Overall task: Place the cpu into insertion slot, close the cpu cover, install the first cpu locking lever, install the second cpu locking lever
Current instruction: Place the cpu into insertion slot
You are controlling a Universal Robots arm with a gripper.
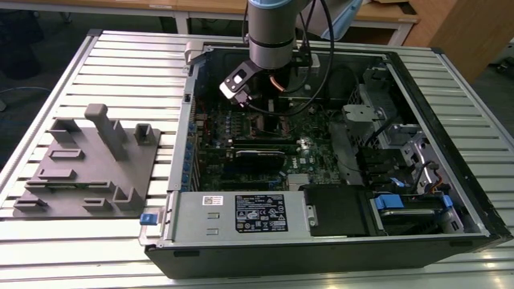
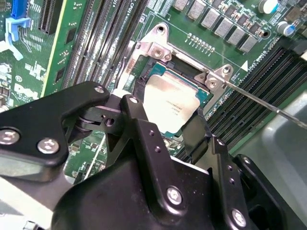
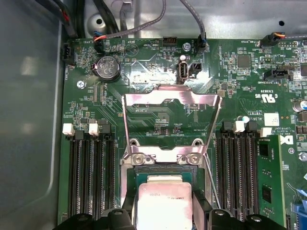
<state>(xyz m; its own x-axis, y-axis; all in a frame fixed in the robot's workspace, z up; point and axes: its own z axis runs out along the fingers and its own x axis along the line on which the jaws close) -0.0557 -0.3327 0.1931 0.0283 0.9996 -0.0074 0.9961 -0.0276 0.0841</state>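
The cpu point(image 3: 165, 201), a small square chip with a dull silver top, lies low in the insertion slot point(image 3: 135, 176), whose silvery rim and green edge show around it. My gripper point(image 3: 165, 218) reaches down into the open computer case point(image 1: 418, 78), its black fingers point(image 2: 139, 122) pressed against two opposite sides of the cpu point(image 2: 168, 103). The cpu cover point(image 3: 170, 101), a thin silvery frame, stands flipped back behind the slot. A thin wire locking lever point(image 2: 268, 106) sticks out from the slot's corner, raised. In the exterior view the gripper point(image 1: 269, 114) hangs over the green board.
Long black memory slots point(image 3: 91, 177) run along both sides of the socket. Cables point(image 1: 321, 66) hang beside the arm. A grey parts fixture point(image 1: 88, 162) sits on the slatted table at the exterior view's left. A power supply point(image 1: 249, 214) and drive bays point(image 1: 401, 211) fill the case's front.
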